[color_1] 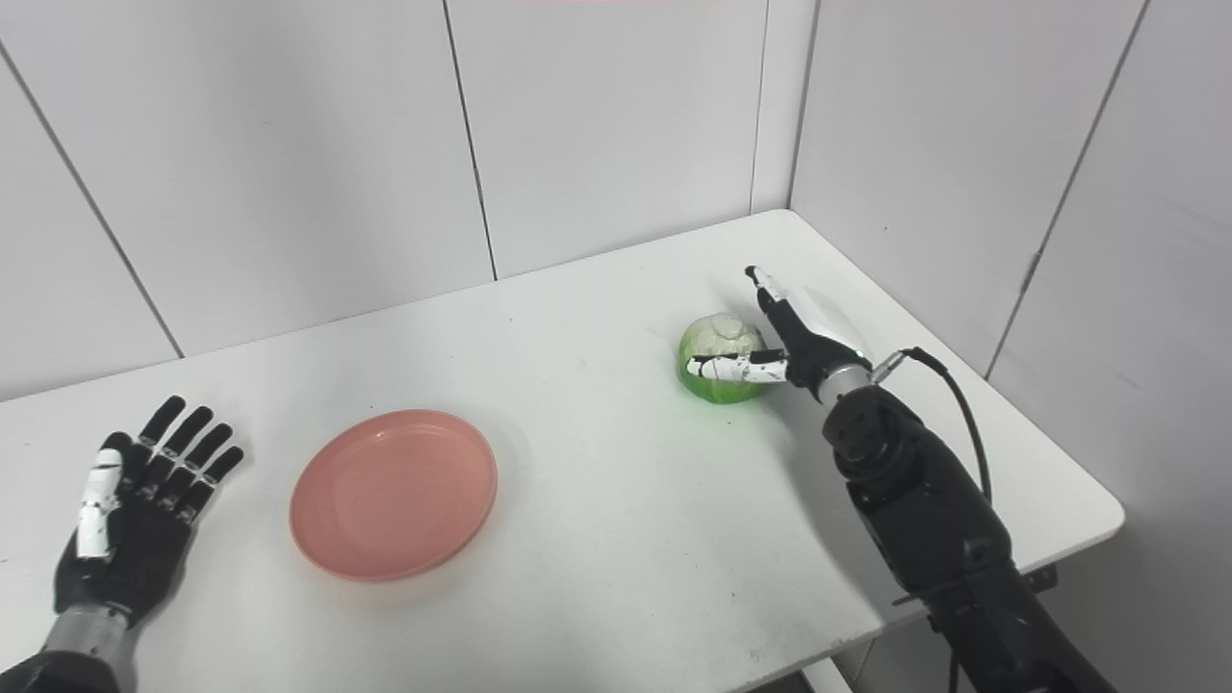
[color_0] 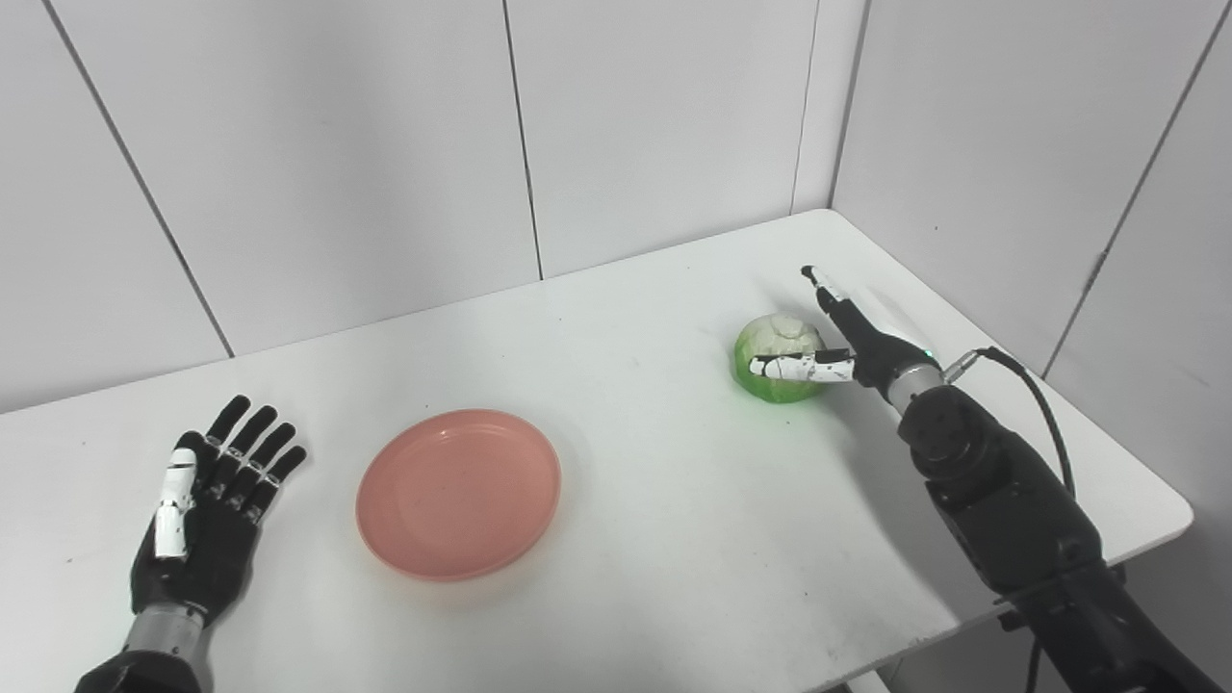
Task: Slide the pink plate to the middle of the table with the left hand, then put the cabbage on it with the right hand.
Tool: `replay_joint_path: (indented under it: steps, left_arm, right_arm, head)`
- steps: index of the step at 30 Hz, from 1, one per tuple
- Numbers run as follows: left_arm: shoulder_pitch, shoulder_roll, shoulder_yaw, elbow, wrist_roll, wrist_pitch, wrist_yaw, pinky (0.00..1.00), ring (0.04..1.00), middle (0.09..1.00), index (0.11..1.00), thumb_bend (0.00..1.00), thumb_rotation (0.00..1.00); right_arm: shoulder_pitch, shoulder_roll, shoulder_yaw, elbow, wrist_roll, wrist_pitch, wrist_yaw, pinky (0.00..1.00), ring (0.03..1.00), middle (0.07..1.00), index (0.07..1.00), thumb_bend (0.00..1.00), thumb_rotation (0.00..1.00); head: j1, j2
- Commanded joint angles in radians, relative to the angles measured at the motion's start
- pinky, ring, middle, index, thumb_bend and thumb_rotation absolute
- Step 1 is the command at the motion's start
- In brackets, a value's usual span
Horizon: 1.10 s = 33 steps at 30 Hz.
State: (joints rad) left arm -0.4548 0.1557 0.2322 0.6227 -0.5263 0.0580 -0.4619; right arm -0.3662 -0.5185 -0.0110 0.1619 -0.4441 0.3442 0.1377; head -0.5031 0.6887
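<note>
The pink plate [color_0: 458,492] lies flat on the white table [color_0: 635,539], left of centre, with nothing on it. A green and white cabbage [color_0: 775,357] rests on the table at the right. My right hand [color_0: 847,337] is open beside the cabbage on its right side; the thumb lies across the cabbage's near face and the fingers stretch out past its far right side. My left hand [color_0: 207,500] lies open and flat on the table, palm up, a short way left of the plate and apart from it.
White wall panels [color_0: 385,144] close off the back and right of the table. The table's right edge [color_0: 1169,505] runs close behind my right arm, and its front edge lies below the plate.
</note>
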Motion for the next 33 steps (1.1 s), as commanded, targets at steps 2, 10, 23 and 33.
replay_joint_path:
  steps: [2,10,23,33]
  left_arm:
    - [0.116,0.003,0.004,0.045,0.010,0.050,0.012,0.78,0.818,0.833,0.822,0.45,0.73]
    - [0.121,0.003,0.005,0.030,0.011,0.062,0.020,0.81,0.833,0.846,0.833,0.44,0.73]
    - [0.120,0.006,0.005,0.042,0.012,0.055,0.007,0.79,0.822,0.837,0.826,0.44,0.75]
    - [0.122,0.008,0.006,0.036,0.010,0.061,0.003,0.79,0.825,0.843,0.830,0.43,0.75]
  right_arm:
    - [-0.064,-0.024,0.004,-0.001,0.000,-0.030,-0.018,0.89,1.000,1.000,1.000,1.00,0.57]
    - [-0.086,-0.021,0.029,0.066,0.006,-0.055,-0.027,0.89,0.993,1.000,1.000,1.00,0.57]
    - [-0.137,-0.010,0.069,0.202,0.022,-0.066,-0.036,0.93,0.995,1.000,1.000,1.00,0.52]
    - [-0.146,0.024,0.028,0.232,0.098,-0.082,-0.063,0.71,0.766,0.791,0.853,0.96,0.24]
  head:
    - [0.001,0.001]
    - [0.003,0.008]
    - [0.008,0.012]
    - [0.008,0.016]
